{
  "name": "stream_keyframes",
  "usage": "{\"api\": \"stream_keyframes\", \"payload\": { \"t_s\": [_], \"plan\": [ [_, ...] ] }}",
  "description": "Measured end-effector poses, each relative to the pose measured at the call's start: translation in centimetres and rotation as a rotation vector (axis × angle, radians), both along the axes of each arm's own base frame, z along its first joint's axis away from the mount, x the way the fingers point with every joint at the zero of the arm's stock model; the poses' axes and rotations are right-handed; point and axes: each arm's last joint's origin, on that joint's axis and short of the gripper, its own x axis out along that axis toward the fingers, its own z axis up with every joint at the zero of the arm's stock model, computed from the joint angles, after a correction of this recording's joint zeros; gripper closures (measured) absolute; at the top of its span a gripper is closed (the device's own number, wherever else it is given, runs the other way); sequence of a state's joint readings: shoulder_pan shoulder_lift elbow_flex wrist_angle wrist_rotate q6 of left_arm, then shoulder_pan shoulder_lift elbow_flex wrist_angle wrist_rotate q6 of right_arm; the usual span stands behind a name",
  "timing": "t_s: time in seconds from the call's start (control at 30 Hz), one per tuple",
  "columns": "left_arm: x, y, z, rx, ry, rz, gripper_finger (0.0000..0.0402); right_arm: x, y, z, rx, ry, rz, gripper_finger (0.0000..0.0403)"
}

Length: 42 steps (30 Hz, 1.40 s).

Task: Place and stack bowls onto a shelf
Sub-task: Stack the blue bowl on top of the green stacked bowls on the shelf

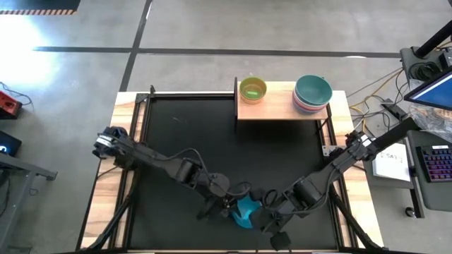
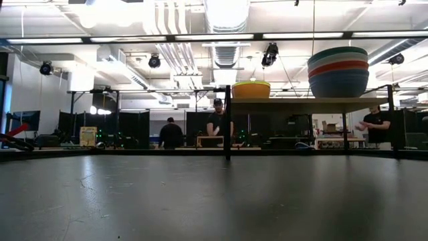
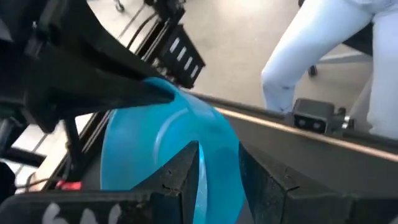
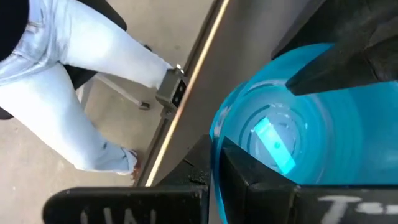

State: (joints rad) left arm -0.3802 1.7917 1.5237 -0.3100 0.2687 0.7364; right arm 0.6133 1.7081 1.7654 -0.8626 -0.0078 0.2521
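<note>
The right claw pinches the cyan bowl [image 1: 245, 212] at the worktop's near edge, left claw [image 3: 217, 171] open astride its rim. Risk: uneven release drops it before the shelf [image 1: 279, 107].

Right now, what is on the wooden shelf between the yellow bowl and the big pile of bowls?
Nothing. In the high view, the pale wooden shelf is bare between the yellow plastic bowl and the stack of round bowls.

Cyan bowl [image 1: 246, 212] tilted at front edge, others stacked on shelf [image 1: 282, 108]
</note>
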Motion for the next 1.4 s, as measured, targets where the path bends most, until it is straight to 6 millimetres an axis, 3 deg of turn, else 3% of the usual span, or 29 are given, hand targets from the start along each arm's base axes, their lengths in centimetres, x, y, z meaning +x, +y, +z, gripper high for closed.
{"api": "stream_keyframes", "payload": {
  "t_s": [0.13,0.33,0.5,0.77,1.03,1.27,1.4],
  "plan": [
    [-0.1,1.2,2.0,0.046,-0.001,0.052,0.0306,-0.7,-0.6,1.0,-0.021,0.050,-0.027,0.0395],
    [-1.1,3.4,5.7,0.121,-0.040,0.212,0.0306,-1.6,-1.1,0.6,-0.069,0.150,-0.044,0.0395],
    [-3.1,5.8,7.9,0.075,0.023,0.313,0.0306,-2.3,-2.1,0.7,-0.117,0.206,-0.060,0.0395],
    [-7.0,8.9,9.4,0.028,0.190,0.519,0.0306,-2.9,-5.7,2.9,-0.133,0.169,-0.072,0.0394],
    [-11.9,10.3,9.7,0.002,0.445,0.705,0.0306,-3.6,-12.6,5.1,-0.169,0.059,-0.126,0.0394],
    [-16.0,11.5,9.2,-0.054,0.400,0.863,0.0306,-3.8,-21.2,7.7,-0.301,-0.177,-0.336,0.0394],
    [-17.7,11.9,7.3,-0.127,0.349,0.897,0.0306,-3.7,-26.1,7.5,-0.327,-0.224,-0.509,0.0394]
  ]
}}
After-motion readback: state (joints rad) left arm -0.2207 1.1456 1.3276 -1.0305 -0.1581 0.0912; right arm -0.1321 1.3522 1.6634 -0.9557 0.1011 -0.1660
